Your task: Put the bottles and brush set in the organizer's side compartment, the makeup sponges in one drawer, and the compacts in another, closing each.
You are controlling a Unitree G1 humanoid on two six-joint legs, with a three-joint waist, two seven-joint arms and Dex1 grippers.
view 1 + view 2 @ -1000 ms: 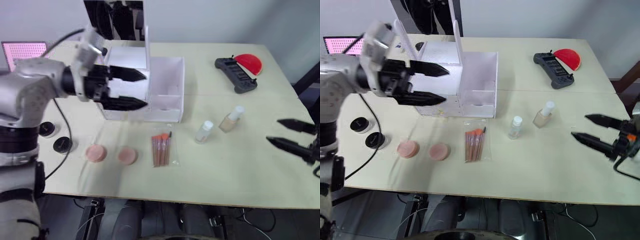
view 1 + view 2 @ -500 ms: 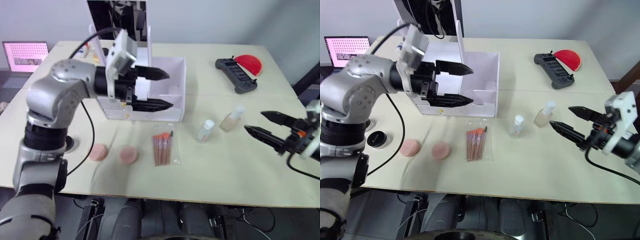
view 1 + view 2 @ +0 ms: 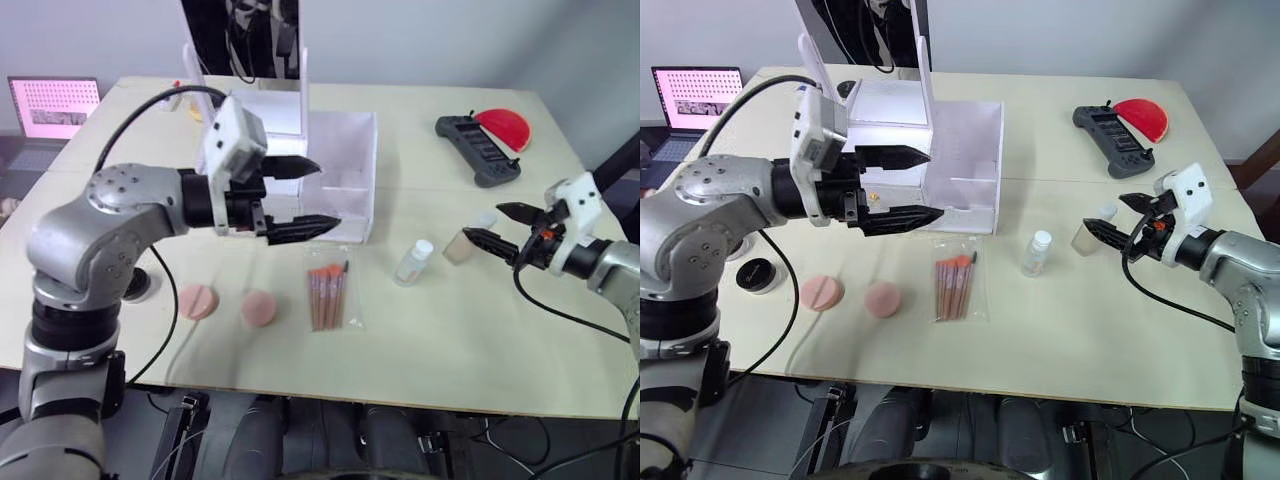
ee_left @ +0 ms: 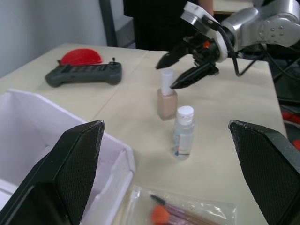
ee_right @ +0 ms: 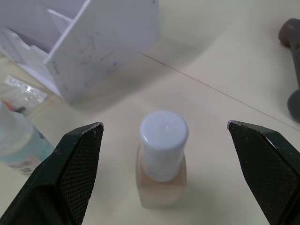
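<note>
The white organizer [image 3: 335, 165] stands at mid-table with its side compartment open on top. My left gripper [image 3: 330, 193] hovers open just in front of its drawers, holding nothing. Below it lie the brush set [image 3: 327, 296] in a clear sleeve and two pink makeup sponges [image 3: 198, 300] [image 3: 258, 308]. A black compact [image 3: 758, 275] sits partly behind my left arm. The clear bottle [image 3: 412, 262] and the beige bottle [image 5: 161, 164] stand upright to the right. My right gripper [image 3: 482, 222] is open, its fingertips either side of the beige bottle's white cap without touching it.
A black controller [image 3: 475, 150] and a red half-disc [image 3: 505, 125] lie at the far right corner. A laptop [image 3: 55, 100] sits off the table's left edge. A black cable [image 3: 150, 110] loops over the left side of the table. Bare tabletop runs along the front edge.
My right gripper has moved left across the table up to the beige bottle. My left gripper shifted slightly right in front of the organizer. The camera has shifted slightly.
</note>
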